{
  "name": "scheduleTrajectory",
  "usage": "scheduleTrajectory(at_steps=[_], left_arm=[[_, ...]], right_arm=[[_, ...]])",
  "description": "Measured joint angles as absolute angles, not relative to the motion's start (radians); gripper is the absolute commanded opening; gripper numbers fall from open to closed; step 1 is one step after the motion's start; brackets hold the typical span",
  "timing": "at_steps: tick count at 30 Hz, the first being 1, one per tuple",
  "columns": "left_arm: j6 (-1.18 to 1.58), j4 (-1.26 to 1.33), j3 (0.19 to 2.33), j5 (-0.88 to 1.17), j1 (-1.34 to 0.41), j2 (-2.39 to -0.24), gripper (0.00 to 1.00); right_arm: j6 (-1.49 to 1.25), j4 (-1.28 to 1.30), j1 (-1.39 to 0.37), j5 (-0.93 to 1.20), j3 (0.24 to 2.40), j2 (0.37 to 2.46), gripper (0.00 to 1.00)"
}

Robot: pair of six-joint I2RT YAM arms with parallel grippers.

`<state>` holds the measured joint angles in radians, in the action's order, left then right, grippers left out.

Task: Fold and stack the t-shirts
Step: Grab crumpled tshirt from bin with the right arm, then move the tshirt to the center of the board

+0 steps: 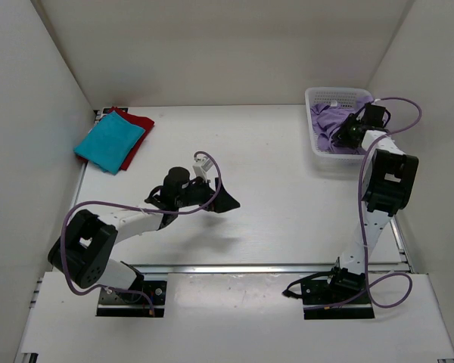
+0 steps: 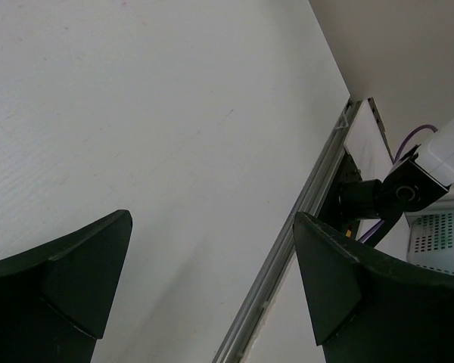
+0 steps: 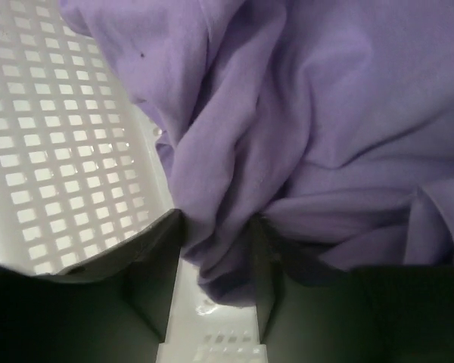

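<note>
The lavender t-shirt (image 1: 329, 121) lies crumpled in the white mesh basket (image 1: 325, 94) at the back right. My right gripper (image 1: 340, 138) reaches down into that basket. In the right wrist view its jaws (image 3: 218, 219) stand apart, open, with a fold of the lavender t-shirt (image 3: 310, 113) bunched between them and touching both fingers. The teal t-shirt (image 1: 110, 145) lies folded on top of the red t-shirt (image 1: 138, 123) at the back left. My left gripper (image 1: 225, 200) hovers over mid-table, wide open (image 2: 212, 219), with nothing in it.
The basket wall (image 3: 53, 151) stands close to the left of my right fingers. White walls close off the left, back and right of the table. A metal rail (image 2: 303, 219) runs along the table's near edge, close to the right arm's base (image 1: 340, 287).
</note>
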<state>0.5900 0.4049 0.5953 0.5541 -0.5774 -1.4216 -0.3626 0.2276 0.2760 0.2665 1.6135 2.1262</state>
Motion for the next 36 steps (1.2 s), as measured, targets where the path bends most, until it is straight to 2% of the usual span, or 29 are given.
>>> scheduleTrajectory(at_steps=[2, 3, 4, 6, 8, 15, 18, 22, 27, 31, 33, 36], left_arm=[[0.591, 0.405, 0.595, 0.556, -0.582, -1.422, 0.97], [0.592, 0.405, 0.595, 0.557, -0.583, -1.422, 0.86], [0.595, 0.403, 0.595, 0.558, -0.585, -1.422, 0.70], [0.595, 0.396, 0.596, 0.555, -0.587, -1.422, 0.55], [0.596, 0.385, 0.596, 0.552, -0.588, -1.421, 0.48], [0.635, 0.355, 0.596, 0.538, -0.545, -1.388, 0.51], [0.654, 0.342, 0.596, 0.527, -0.528, -1.363, 0.51], [0.692, 0.335, 0.595, 0.511, -0.497, -1.326, 0.52], [0.757, 0.348, 0.549, 0.485, -0.402, -1.262, 0.52], [0.804, 0.348, 0.482, 0.471, -0.311, -1.188, 0.53], [0.822, 0.347, 0.455, 0.465, -0.268, -1.147, 0.52], [0.833, 0.336, 0.411, 0.440, -0.196, -1.061, 0.54]], right_arm=[[-0.365, 0.219, 0.277, 0.276, 1.618, 2.140, 0.16], [-0.368, 0.215, 0.278, 0.279, 1.617, 2.141, 0.12], [-0.371, 0.208, 0.278, 0.279, 1.615, 2.141, 0.03], [-0.374, 0.175, 0.278, 0.286, 1.599, 2.131, 0.00], [-0.382, 0.151, 0.278, 0.290, 1.559, 2.099, 0.00], [-0.397, 0.108, 0.263, 0.293, 1.399, 1.746, 0.00], [-0.398, 0.089, 0.219, 0.312, 1.434, 1.583, 0.01], [-0.400, 0.067, 0.080, 0.395, 1.592, 1.441, 0.00], [-0.419, 0.009, -0.153, 0.563, 1.776, 1.374, 0.00], [-0.484, -0.083, -0.232, 0.695, 1.802, 1.357, 0.00], [-0.549, -0.172, -0.216, 0.748, 1.750, 1.351, 0.00], [-0.655, -0.342, -0.165, 0.801, 1.515, 1.326, 0.00]])
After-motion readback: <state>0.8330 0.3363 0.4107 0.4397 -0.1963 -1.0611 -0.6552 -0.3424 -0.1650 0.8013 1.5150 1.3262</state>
